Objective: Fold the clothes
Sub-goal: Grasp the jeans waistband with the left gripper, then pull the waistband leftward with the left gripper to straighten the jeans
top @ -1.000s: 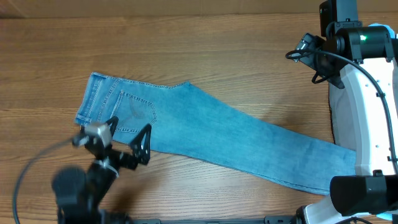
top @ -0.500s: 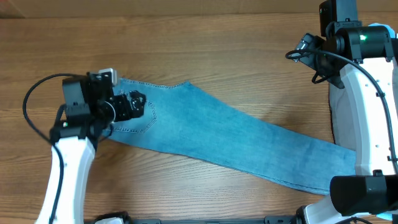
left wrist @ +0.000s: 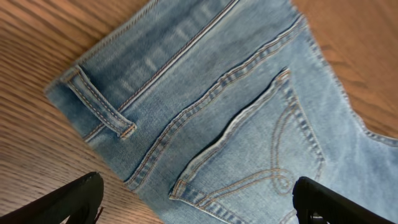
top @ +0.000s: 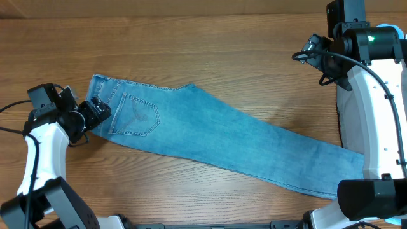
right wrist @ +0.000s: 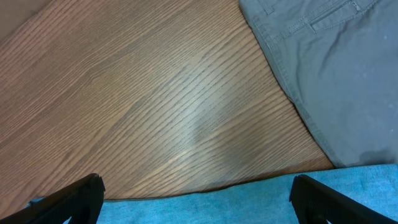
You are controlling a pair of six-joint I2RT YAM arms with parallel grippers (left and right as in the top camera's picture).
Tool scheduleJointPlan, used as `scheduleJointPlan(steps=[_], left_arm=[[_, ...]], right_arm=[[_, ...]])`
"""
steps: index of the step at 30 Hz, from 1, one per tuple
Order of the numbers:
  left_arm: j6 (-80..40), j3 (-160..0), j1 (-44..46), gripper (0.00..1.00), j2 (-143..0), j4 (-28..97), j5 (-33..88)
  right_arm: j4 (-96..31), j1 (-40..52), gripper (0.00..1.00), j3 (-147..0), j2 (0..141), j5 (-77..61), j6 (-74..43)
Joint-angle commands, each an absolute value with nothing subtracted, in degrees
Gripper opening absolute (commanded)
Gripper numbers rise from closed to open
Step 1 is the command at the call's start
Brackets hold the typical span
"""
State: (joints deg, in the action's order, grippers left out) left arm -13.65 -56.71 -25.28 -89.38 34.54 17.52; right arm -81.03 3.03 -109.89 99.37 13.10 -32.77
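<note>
Wooden table (top: pixel 191 38), jeans (top: pixel 222 133) waistband at left gripper (top: pixel 100 108)

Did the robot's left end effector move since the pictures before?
Yes. The left end effector slid left: half a second ago it was over the back pocket of the jeans, now it sits at their waistband edge.

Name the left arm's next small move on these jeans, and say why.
Probably lower the left gripper onto the waistband corner and close on it. Its jaws stand open over that end and hold nothing. The jeans lie stretched out flat, already folded along their length.
</note>
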Motion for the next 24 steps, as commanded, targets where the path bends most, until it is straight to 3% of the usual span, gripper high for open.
scheduleJointPlan(steps=[1,24], left_arm=[[-16.75,-58.24,-25.5,1.0,-92.51,34.41,17.28],[-17.39,-58.24,-25.58,1.0,-102.52,31.18,13.15]], right_arm=[[-80.93,2.81,1.0,-110.21,99.02,13.89,-33.06],[-80.9,2.81,1.0,-110.21,99.02,13.89,-33.06]])
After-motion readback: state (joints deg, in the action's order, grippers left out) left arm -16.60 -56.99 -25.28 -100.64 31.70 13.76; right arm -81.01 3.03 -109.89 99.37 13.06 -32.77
